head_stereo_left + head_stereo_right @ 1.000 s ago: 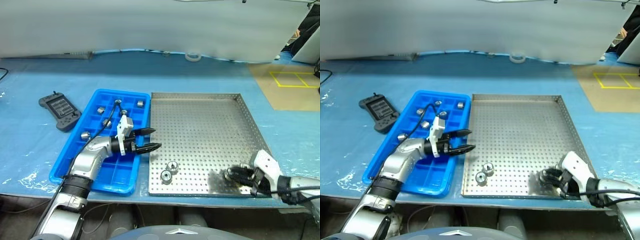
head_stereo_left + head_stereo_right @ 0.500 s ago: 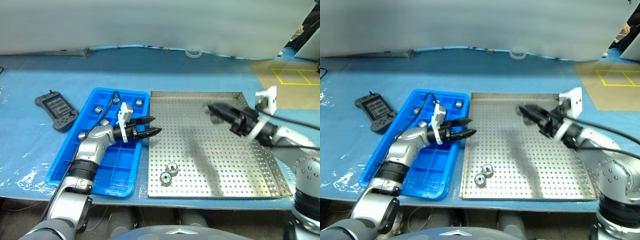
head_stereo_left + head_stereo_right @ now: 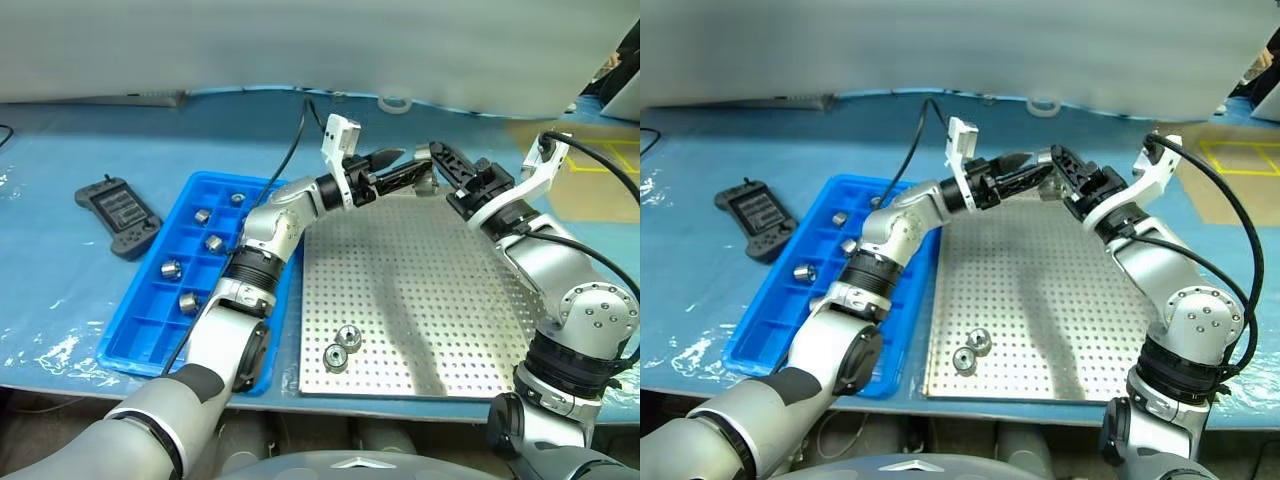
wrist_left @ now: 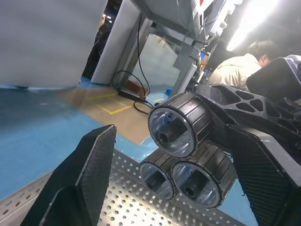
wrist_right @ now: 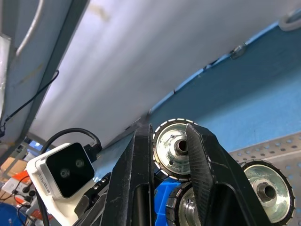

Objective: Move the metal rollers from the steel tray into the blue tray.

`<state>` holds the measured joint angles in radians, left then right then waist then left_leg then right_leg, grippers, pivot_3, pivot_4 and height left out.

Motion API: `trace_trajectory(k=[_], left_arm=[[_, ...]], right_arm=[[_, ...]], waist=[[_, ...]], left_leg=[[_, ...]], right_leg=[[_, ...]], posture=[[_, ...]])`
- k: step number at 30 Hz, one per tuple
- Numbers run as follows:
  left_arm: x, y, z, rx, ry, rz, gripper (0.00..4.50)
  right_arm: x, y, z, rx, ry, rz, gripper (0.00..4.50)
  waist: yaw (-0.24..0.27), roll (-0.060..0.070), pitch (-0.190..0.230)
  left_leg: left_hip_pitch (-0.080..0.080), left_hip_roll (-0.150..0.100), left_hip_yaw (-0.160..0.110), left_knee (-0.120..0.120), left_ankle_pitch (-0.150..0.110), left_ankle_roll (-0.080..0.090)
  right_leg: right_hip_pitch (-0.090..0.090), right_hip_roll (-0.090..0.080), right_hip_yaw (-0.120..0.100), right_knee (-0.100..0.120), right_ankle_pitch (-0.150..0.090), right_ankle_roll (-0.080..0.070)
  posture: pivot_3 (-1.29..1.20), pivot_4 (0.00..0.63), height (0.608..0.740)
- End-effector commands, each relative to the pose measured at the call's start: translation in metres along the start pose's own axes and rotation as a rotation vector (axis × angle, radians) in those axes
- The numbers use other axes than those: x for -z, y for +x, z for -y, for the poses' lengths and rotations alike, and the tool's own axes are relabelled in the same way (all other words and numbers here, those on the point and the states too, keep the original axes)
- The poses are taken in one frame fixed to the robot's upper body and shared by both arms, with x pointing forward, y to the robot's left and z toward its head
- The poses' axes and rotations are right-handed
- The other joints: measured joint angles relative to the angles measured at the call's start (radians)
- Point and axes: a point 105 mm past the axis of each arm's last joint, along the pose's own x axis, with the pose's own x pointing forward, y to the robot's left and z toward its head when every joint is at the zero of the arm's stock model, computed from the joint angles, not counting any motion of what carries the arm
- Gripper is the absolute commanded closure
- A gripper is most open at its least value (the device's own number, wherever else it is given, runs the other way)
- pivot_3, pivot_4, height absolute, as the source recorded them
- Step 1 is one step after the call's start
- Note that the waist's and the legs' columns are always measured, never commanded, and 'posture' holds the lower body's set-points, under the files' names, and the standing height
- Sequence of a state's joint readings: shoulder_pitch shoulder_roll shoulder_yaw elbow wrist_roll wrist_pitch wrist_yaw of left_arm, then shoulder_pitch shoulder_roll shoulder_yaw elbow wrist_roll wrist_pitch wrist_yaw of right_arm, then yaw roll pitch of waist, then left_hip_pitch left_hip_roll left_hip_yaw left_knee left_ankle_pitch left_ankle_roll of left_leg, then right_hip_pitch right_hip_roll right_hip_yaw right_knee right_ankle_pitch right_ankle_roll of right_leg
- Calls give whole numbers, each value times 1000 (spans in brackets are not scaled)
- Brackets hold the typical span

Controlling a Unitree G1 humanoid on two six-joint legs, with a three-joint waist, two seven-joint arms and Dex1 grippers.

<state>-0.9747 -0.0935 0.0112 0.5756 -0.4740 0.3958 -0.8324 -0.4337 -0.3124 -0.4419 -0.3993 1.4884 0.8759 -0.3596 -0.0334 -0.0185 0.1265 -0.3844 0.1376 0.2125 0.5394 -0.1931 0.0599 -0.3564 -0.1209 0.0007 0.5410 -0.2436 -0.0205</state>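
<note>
A cluster of three metal rollers (image 4: 181,157) is pinched in my right tool (image 3: 440,162), held up over the far edge of the steel tray (image 3: 420,290), and my left tool (image 3: 398,168) has its fingers spread wide with the tips right at that cluster. Two more metal rollers (image 3: 342,346) sit on the steel tray near its front left corner, and at least seven lie in compartments of the blue tray (image 3: 150,325) just beside the steel tray on its left. A dark grey controller (image 3: 118,216) lies on the blue tabletop (image 3: 60,290) further left.
</note>
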Motion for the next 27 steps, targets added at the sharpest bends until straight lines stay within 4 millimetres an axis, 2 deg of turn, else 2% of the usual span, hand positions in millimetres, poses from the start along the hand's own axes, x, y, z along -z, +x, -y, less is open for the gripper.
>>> trace_trajectory(k=[1,5,7,9,14,18,22,27], left_arm=[[-18,10,16,78,42,37,574],[-14,6,17,95,7,26,574],[-16,-4,35,231,-37,18,574],[-18,-16,42,297,-45,2,574],[-14,-28,27,236,-29,-41,574],[-12,-16,28,203,-26,-18,574],[-13,-4,37,223,-38,15,574],[-18,-2,43,255,-61,51,574]], right_arm=[[-7,-4,-20,-68,-8,30,3883],[-14,-6,-24,-79,-17,62,3883],[-20,-7,-31,-102,-45,92,3883],[-23,-6,-33,-104,-64,109,3883],[-28,-2,-40,-132,-66,121,3883],[-28,2,-44,-152,-86,111,3883],[-24,1,-48,-183,-88,100,3883],[-22,0,-52,-210,-83,95,3883]], waist=[[-2,0,0],[-2,0,0],[-3,0,0],[-6,0,0],[-7,0,0],[-2,-1,1],[-2,-1,1],[-6,-1,1]], left_leg=[[0,0,0,0,0,0],[0,0,0,2,0,0],[-1,-1,0,3,-2,-1],[-1,-1,0,2,-1,-1],[-1,1,-1,1,0,-1],[-1,0,-1,2,-1,-1],[-2,0,-1,3,-1,1],[-3,0,-1,3,-1,1]], right_leg=[[0,0,0,0,0,0],[2,0,0,-2,0,-1],[2,-1,0,-2,0,0],[1,-1,1,-2,0,0],[1,2,0,-2,2,4],[2,1,0,-3,3,5],[2,0,0,-3,3,5],[1,0,0,-3,3,5]], posture=[[-414,150,740],[-417,150,740],[-419,150,740],[-418,150,740],[-410,150,740],[-406,150,740],[-403,150,740],[-403,150,740]])
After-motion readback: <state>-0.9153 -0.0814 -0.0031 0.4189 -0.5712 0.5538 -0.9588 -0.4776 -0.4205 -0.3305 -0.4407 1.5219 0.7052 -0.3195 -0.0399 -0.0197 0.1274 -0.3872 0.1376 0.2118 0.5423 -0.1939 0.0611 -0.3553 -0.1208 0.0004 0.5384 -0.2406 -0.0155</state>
